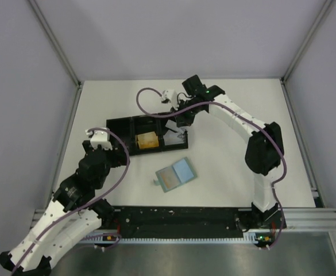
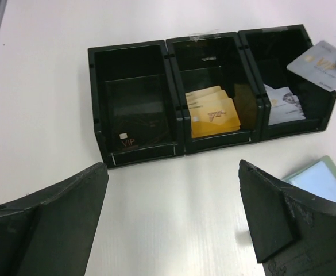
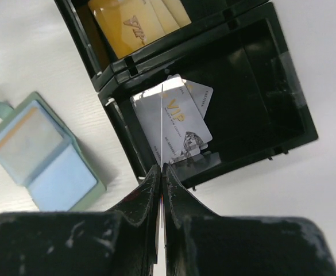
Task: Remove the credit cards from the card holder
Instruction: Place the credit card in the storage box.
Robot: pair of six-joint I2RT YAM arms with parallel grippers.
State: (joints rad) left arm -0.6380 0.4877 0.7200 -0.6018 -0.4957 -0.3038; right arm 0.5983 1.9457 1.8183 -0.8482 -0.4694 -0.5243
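The pale blue-green card holder (image 1: 175, 174) lies open on the table in front of the black tray; it also shows in the right wrist view (image 3: 41, 152) and at the left wrist view's right edge (image 2: 323, 178). My right gripper (image 3: 162, 168) is shut on a silvery-grey credit card (image 3: 161, 126), seen edge-on, held over the tray's right compartment (image 2: 320, 64). Other grey cards (image 3: 182, 121) lie in that compartment. Gold cards (image 2: 213, 112) lie in the middle compartment. My left gripper (image 2: 173, 167) is open and empty above bare table, in front of the tray's left end.
The long black three-compartment tray (image 1: 122, 122) sits mid-table; its left compartment holds a dark card marked VIP (image 2: 127, 140). The right arm (image 1: 259, 144) arcs over the table's right side. White walls enclose the table on three sides.
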